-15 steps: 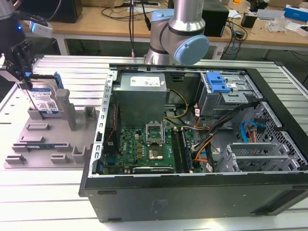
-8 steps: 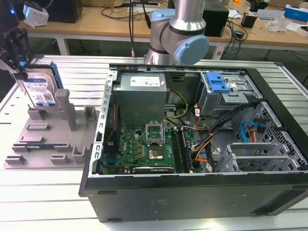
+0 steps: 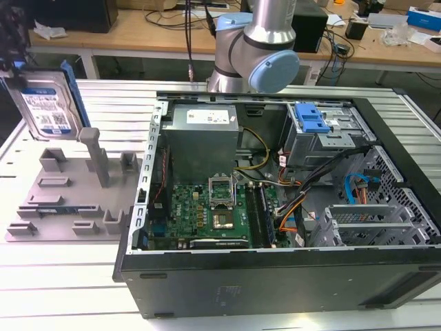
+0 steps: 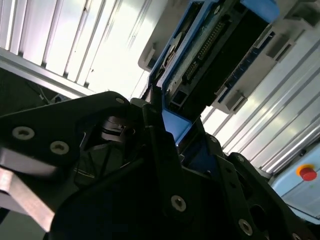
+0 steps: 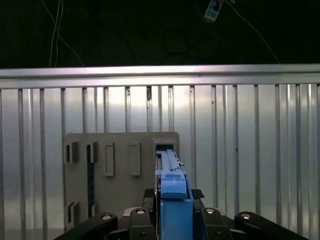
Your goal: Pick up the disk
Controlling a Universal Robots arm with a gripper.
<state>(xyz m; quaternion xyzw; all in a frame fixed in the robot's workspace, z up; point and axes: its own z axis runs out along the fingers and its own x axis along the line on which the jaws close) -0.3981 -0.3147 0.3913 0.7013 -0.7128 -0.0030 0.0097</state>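
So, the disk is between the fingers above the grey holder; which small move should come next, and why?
Probably a short, straight lift. In the exterior view the disk stands upright above the grey holder, close to its tall post. In the first wrist view the gripper is shut on its blue rail. Moving sideways this low could hit the post.

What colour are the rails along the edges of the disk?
Blue, seen best in the first wrist view, on the disk.
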